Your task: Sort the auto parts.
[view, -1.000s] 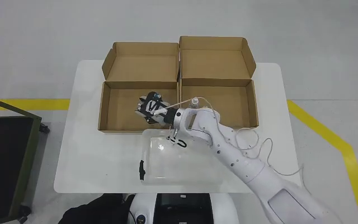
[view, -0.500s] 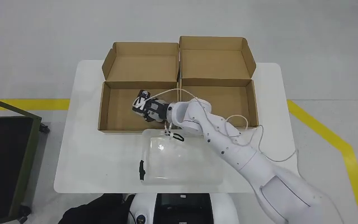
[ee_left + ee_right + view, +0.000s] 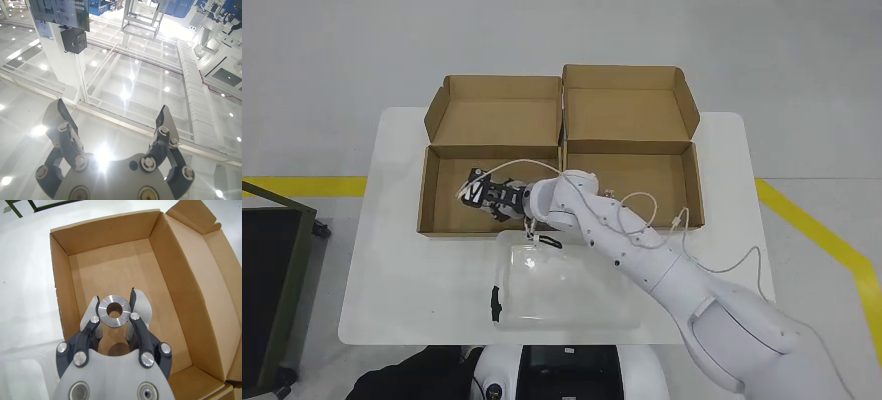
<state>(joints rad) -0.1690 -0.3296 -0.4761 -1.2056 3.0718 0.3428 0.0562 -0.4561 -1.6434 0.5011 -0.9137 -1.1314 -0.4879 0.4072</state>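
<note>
my right fingers point(image 3: 140, 306) clasp the metal ring point(image 3: 114, 321) above the floor of the cardboard box point(image 3: 122, 266). i'd lower it close before letting go, so it doesn't bounce. my left fingers point(image 3: 66, 117) gape, holding nothing.

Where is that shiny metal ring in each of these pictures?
Top view: too small to make out, inside the right end effector over the left cardboard box.
Left wrist view: this camera points upward at ceiling lights.
Right wrist view: the metal ring sits mid-picture, clamped between the fingers above the box floor.
Shared landmark: the left cardboard box.
</note>
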